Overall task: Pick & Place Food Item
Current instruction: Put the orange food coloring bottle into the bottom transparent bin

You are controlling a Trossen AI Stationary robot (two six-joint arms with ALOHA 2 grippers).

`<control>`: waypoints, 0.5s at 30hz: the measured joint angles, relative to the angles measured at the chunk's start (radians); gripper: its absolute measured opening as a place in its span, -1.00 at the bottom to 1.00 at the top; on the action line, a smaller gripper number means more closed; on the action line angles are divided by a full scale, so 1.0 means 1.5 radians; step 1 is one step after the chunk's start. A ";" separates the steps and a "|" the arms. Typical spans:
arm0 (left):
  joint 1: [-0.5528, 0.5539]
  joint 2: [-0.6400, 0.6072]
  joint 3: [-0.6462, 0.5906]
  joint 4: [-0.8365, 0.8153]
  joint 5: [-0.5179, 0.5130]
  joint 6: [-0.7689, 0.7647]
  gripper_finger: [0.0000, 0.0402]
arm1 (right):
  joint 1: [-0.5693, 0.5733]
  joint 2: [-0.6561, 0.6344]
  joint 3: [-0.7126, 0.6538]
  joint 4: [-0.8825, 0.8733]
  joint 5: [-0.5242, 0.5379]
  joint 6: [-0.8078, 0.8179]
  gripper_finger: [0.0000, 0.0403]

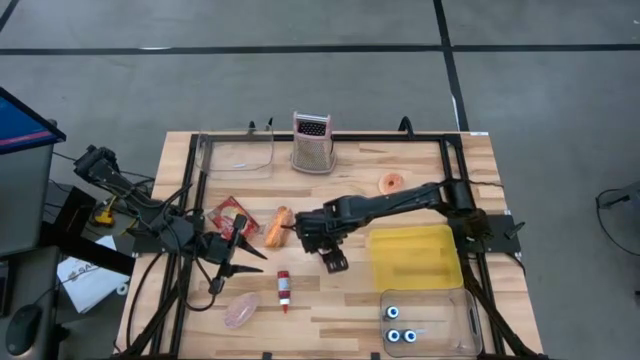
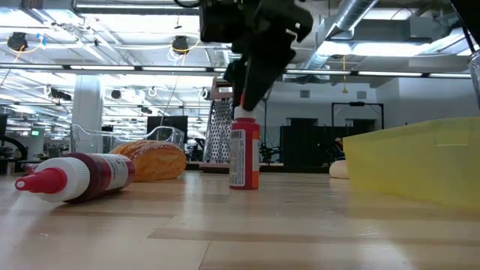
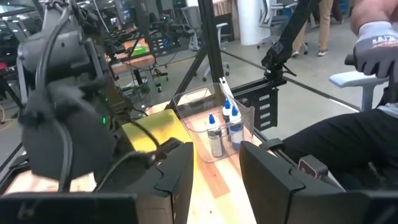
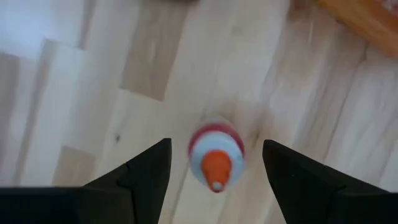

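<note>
- The left hand [image 3: 216, 149] is hovering over the left part of the bench [image 1: 340, 300]. Its fingers are standing partly apart and grasping nothing.
- A red packet [image 1: 228, 212] is lying just behind that hand, and a pale pink item [image 1: 241, 310] is lying in front of it, near the bench's front edge.
- A second bottle [image 1: 285, 290] is lying on its side in front of the right hand and between the two hands, apart from both.
- A loaf of bread [image 1: 280, 226] is resting between the two hands, just beside the right hand on its left.
- The right hand [image 4: 216, 144] is hanging fingers-down over the middle of the bench, released. Its fingers are standing wide on either side of the red-capped bottle [image 2: 244, 154] without pressing on it.
- That bottle is standing upright on the bench directly beneath the right hand, its orange tip pointing up between the fingers.
- A metal grater [image 1: 312, 142] is standing well behind the right hand, at the far edge.
- A yellow bin [image 1: 415, 258] is sitting just to the right of the right hand, and a clear tub [image 1: 430, 320] holding small bottles is sitting in front of the bin.
</note>
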 joint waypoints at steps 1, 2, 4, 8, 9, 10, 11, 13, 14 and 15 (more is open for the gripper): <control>0.000 0.000 0.000 0.001 0.000 0.000 -0.38 | -0.001 0.001 -0.001 -0.002 0.000 0.000 0.21; 0.000 0.000 0.000 0.000 0.000 0.000 -0.38 | -0.001 0.002 -0.001 -0.001 0.000 0.000 0.21; 0.000 0.000 0.000 0.002 0.000 0.001 -0.38 | -0.002 0.002 -0.001 0.003 0.002 0.000 0.21; 0.000 0.000 0.000 0.006 0.000 0.001 -0.38 | 0.000 0.002 -0.001 0.013 0.002 0.000 0.21; 0.000 0.000 0.000 0.006 0.000 0.001 -0.38 | 0.000 0.002 -0.001 0.014 0.002 0.000 0.21; 0.000 0.000 0.000 0.006 0.000 0.001 -0.38 | 0.000 0.002 -0.001 0.013 0.002 0.001 0.21; 0.000 0.000 0.000 0.006 0.000 0.001 -0.38 | 0.000 0.002 -0.001 0.011 0.002 0.003 0.21; 0.000 0.000 0.000 0.006 -0.001 0.001 -0.38 | 0.000 0.002 -0.001 0.011 0.002 0.004 0.21; 0.000 0.000 0.000 0.006 -0.001 0.002 -0.38 | -0.001 0.002 -0.001 0.011 0.002 0.004 0.21; 0.000 0.000 0.000 0.006 -0.001 0.002 -0.38 | -0.001 0.002 -0.001 0.011 0.002 0.004 0.21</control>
